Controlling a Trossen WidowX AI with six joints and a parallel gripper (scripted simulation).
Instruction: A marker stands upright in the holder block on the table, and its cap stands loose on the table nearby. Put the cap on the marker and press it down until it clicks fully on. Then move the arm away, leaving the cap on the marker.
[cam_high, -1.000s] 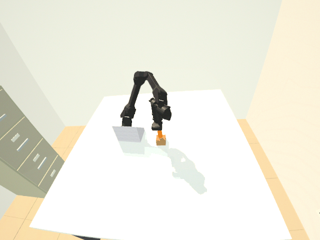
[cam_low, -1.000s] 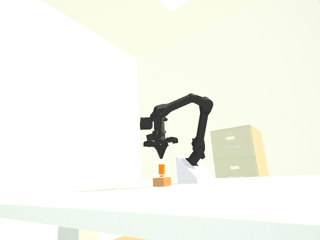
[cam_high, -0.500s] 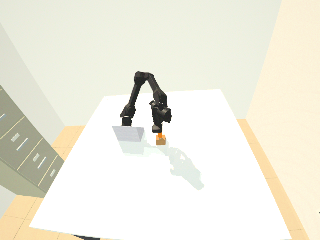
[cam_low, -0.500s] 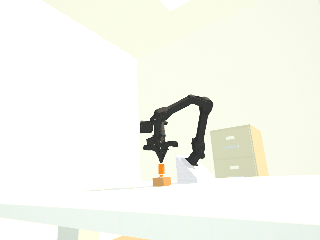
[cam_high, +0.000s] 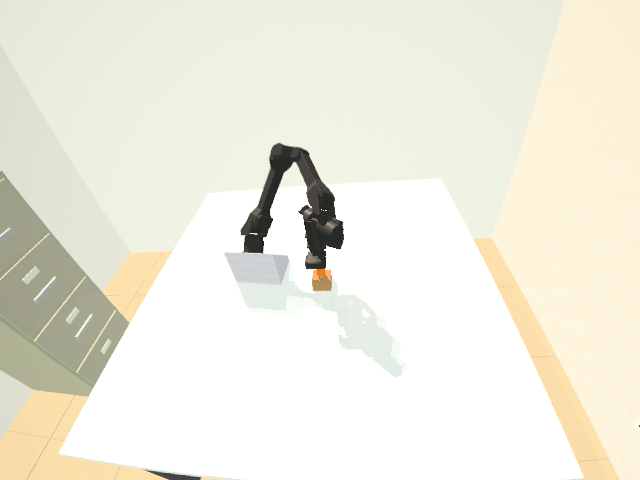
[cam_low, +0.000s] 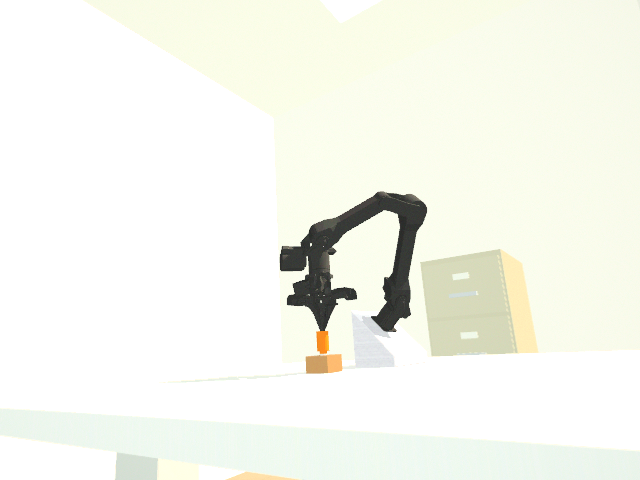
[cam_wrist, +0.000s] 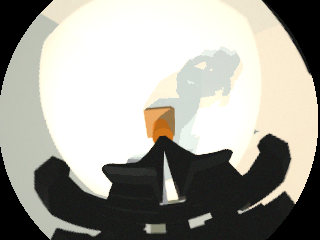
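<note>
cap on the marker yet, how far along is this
Done: the orange cap sits on the marker above the holder block. In hand: the end effector is shut on nothing, its tip at the cap's top, seemingly pressing. Whether the cap has clicked fully down is unclear. Left: move the arm away.

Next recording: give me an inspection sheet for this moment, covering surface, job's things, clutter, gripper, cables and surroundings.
Surface: white table, carrying the arm's shadow.
Job's things: orange cap sits on the marker, upright in the tan holder block; the marker body is mostly hidden, and whether the cap is fully seated cannot be judged.
Clutter: grey wedge-shaped block at the arm's base; nothing else seen.
Gripper: gripper shut, holding nothing, fingertips pointing down at the cap's top; contact cannot be told.
Cables: nothing seen.
Surroundings: filing cabinet beside the table, pale walls, tiled floor.
</note>
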